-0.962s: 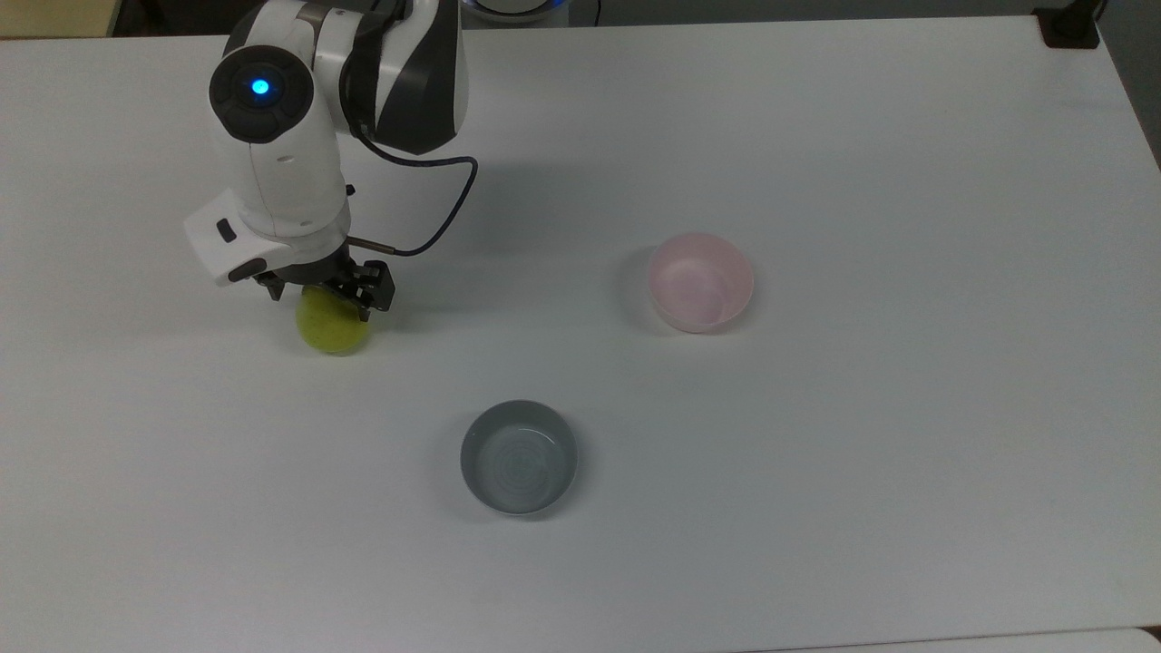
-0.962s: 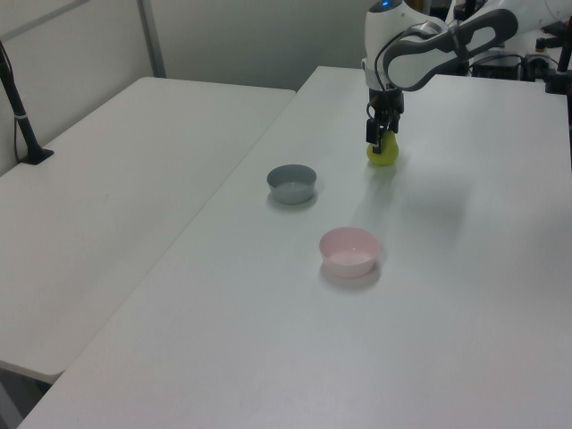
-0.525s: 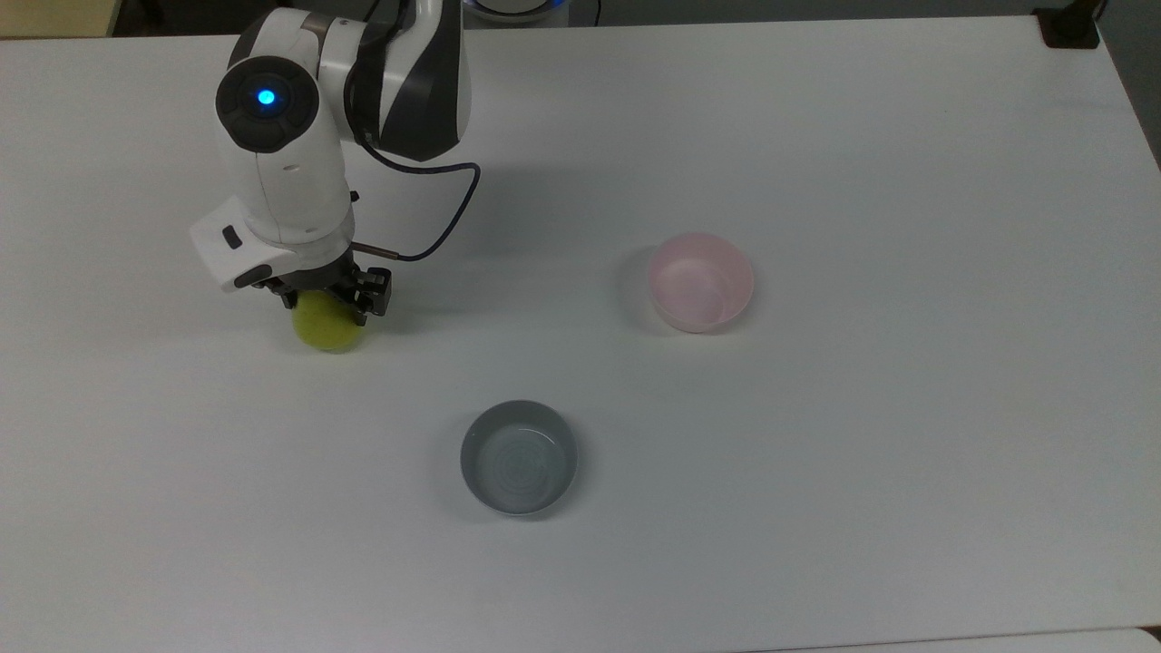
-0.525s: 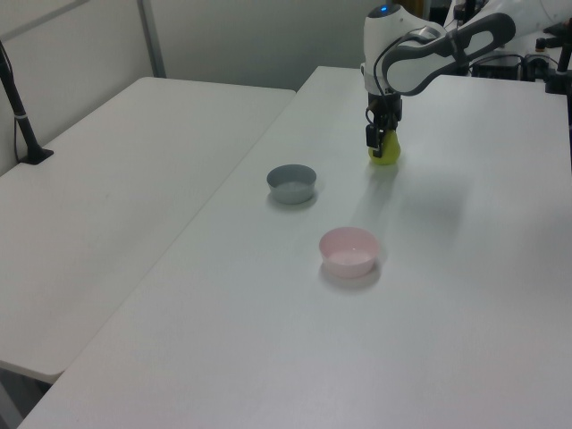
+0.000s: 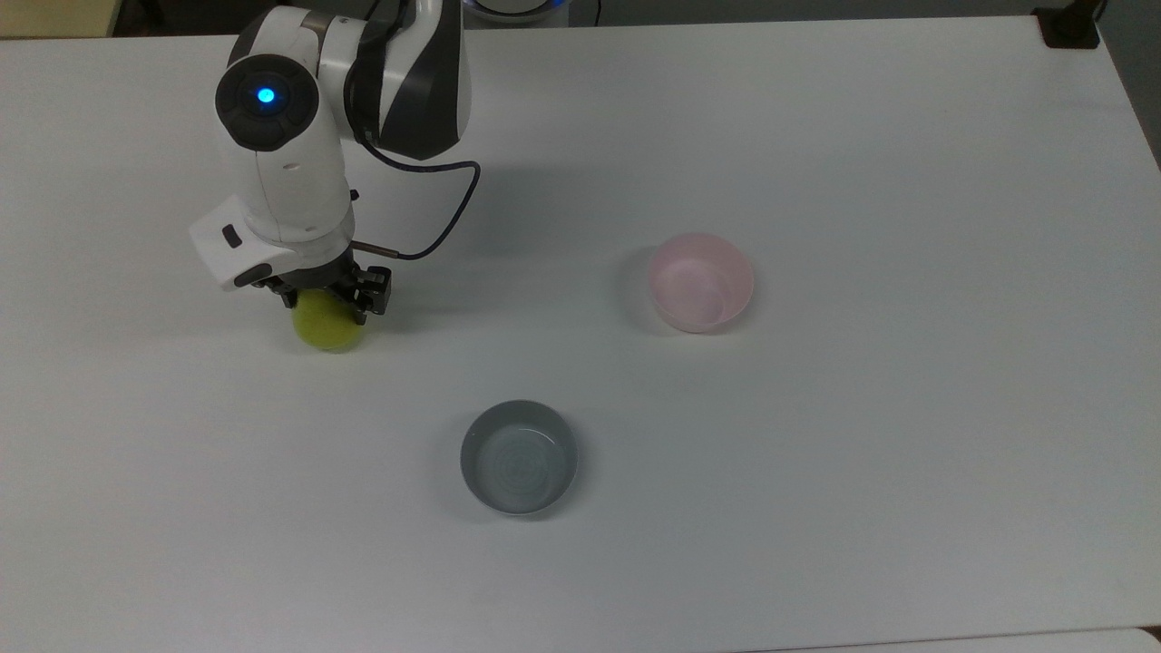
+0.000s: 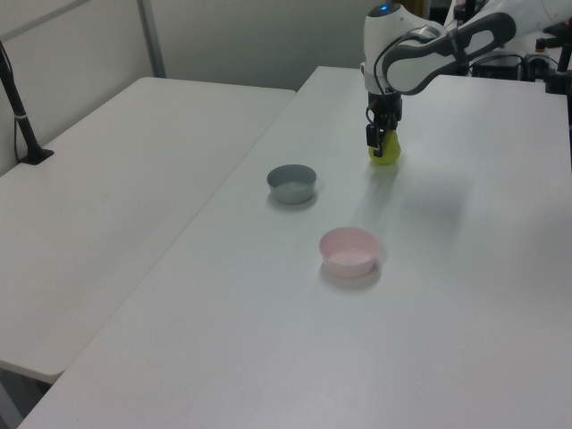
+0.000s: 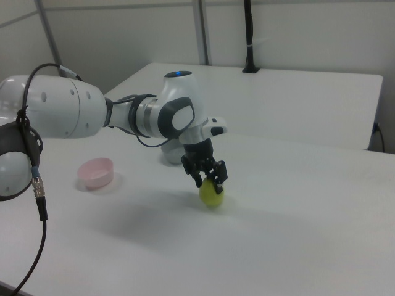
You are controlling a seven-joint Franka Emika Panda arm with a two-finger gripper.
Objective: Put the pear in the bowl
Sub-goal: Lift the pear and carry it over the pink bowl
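A: Where is your pincer sitting?

B: It is pinching the top of the pear, which is resting on the table directly beneath it.

A: Handling?

B: Likely light, smooth, rounded, slippery. You are gripping its narrow neck. The pink bowl is sitting well away from the pincer.

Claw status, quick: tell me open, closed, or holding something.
Claw: closed around the top of the pear, which sits on the white table.
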